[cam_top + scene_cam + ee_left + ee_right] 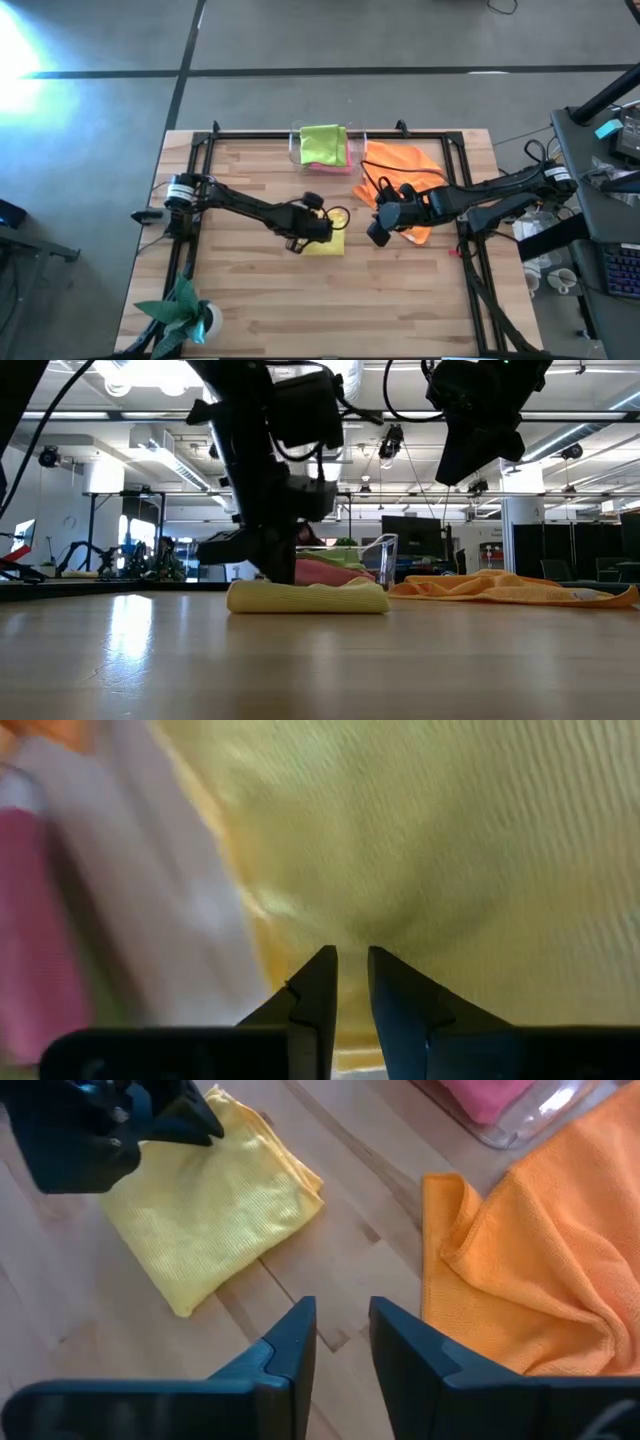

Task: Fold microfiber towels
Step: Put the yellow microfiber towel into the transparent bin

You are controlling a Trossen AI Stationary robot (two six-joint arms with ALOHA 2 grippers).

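The left gripper [318, 228] is down on the folded yellow towel [328, 243] near the middle of the table [400, 310], its two dark fingers [312, 995] drawn close with only a narrow slit between them; the tips press into the yellow cloth, but whether any of it is pinched between them cannot be told. In the low view this gripper [272, 565] stands on the towel's left end, and the towel [308, 597] lies flat as a thick folded pad on the wood. The right gripper [379, 232] hangs in the air at about three o'clock from the yellow towel, just beside it but apart, holding nothing; its fingers [290, 1345] stand a little way apart over bare wood, between the yellow towel [210, 1205] and the orange towel [540, 1260]. The orange towel [402, 175] lies spread and rumpled toward one o'clock from the table's middle, partly under the right arm, with one corner turned over. At twelve o'clock, at the table's far edge, a clear plastic tray [296, 140] holds a folded lime green towel [323, 144] on top of a pink towel [340, 168] whose edge shows beneath it. A green paper plant [185, 312] sits at the near left corner, about eight o'clock.
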